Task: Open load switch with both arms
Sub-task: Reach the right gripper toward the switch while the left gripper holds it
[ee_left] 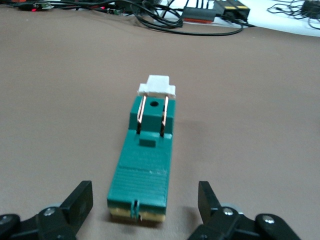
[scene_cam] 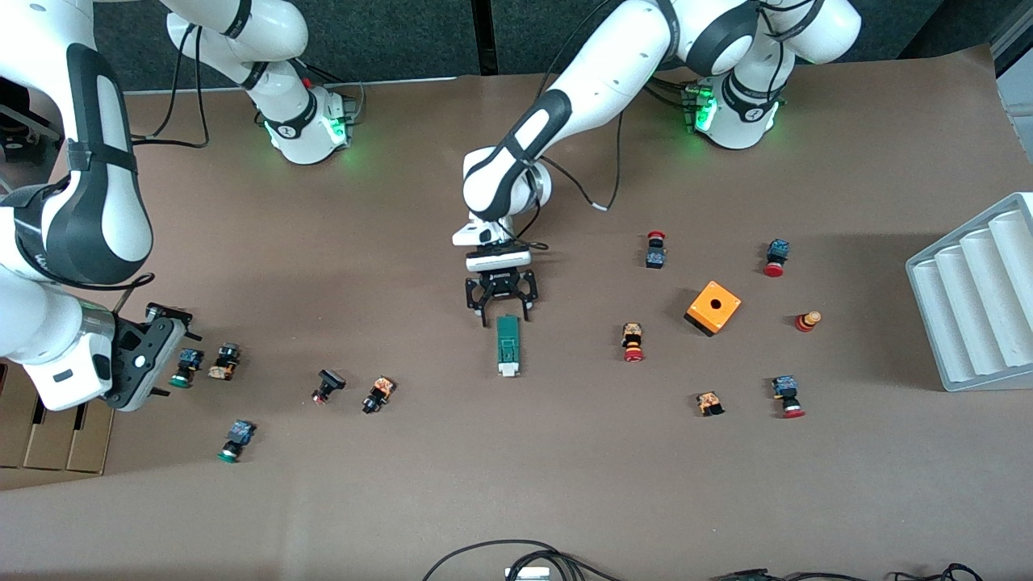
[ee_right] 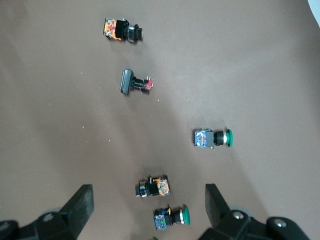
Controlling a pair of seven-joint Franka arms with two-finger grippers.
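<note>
The left arm reaches down mid-surface, its left claw [scene_cam: 500, 316] spread, 2 fingers flanking the load switch's [scene_cam: 507, 345] end without touching. The right claw [ee_right: 150, 210] hangs spread above push-buttons [ee_right: 170, 216]; its fingertips are in view.

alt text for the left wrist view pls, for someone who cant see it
A green load switch with a white sliding piece at one end lies flat on a brown table, its other end between the open fingers of the left pincer, untouched. Black cables lie along the table's edge.
</note>
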